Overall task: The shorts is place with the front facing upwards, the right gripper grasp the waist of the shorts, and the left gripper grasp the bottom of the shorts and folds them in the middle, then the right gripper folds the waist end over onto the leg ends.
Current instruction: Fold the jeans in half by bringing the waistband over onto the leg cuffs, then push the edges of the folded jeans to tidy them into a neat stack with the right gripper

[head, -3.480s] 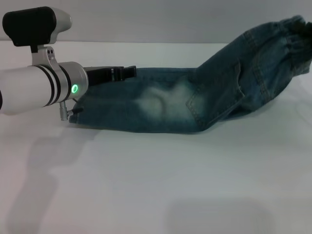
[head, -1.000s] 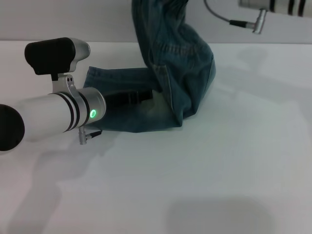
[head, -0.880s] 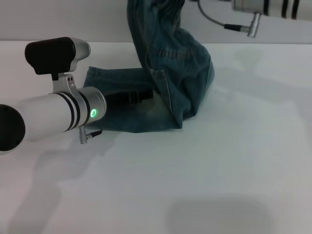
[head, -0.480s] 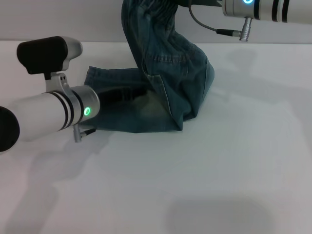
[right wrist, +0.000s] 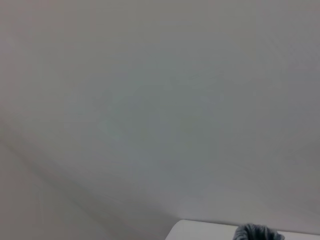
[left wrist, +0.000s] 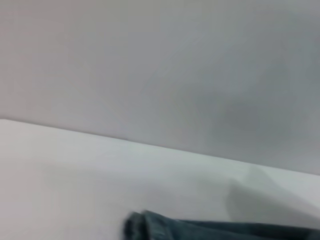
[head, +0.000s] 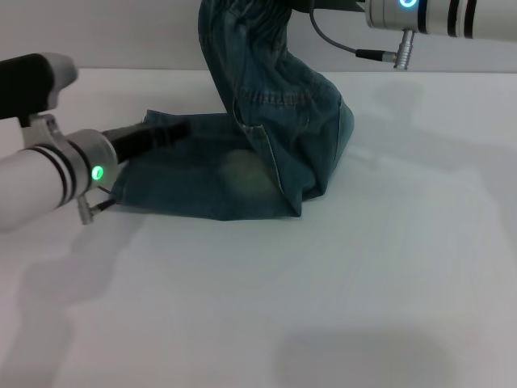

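Head view: the shorts [head: 242, 166] lie on the white table [head: 363, 283], folded lengthwise, the legs flat and the waist end [head: 242, 24] hauled up off the surface past the top of the picture. My right gripper is up there out of sight; only its arm [head: 440, 16] with the cyan light shows, so I cannot tell how its fingers stand. My left gripper [head: 174, 131] lies low over the leg ends [head: 133, 174], its dark fingers against the denim; whether they are apart or pinched together I cannot tell. From my left wrist, a strip of denim [left wrist: 200, 229] shows on the table
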You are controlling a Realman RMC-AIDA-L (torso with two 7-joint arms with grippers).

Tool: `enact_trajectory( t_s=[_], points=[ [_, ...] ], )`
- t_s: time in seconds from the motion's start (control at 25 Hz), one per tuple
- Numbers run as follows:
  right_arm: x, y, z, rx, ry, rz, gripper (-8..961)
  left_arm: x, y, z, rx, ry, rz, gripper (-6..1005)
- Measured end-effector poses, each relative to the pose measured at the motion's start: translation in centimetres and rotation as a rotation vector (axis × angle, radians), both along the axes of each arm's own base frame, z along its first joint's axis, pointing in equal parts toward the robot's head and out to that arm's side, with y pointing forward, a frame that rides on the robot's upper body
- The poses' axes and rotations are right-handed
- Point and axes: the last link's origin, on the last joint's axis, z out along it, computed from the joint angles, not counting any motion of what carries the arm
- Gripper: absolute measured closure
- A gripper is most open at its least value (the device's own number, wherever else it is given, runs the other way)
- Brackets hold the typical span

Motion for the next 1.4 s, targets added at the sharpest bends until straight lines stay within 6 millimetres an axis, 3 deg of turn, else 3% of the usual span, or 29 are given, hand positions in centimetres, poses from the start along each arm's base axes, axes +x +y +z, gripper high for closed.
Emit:
enact_trajectory(
  t_s=[0.36, 0.68, 0.92, 1.12, 1.4],
  points=[
    [0.3, -0.1, -0.4, -0.01, -0.004, -0.007, 856, -3.5, 0.1, 3.6, 0.163, 0.011, 0.073, 194],
    [0.0, -0.3, -1.9, -0.044, -0.038, -0.006, 816, -6.7, -1.6, 6.7, 0.364, 0.01, 0.141, 194],
    [-1.2, -1.5, -5.1, -0.138, -0.148, 0.059, 786, -7.5, -2.2, 7.2, 0.401, 0.013, 0.159, 194],
    [-0.9, -2.4, -7.6, -0.215, -0.228, 0.049, 760, -7.3, -2.1, 7.0, 0.404, 0.02, 0.149, 194],
    [2.2, -1.2, -6.3, -0.095, -0.248, -0.02, 692, -7.3, -2.2, 6.9, 0.398, 0.03, 0.142, 194]
  ],
)
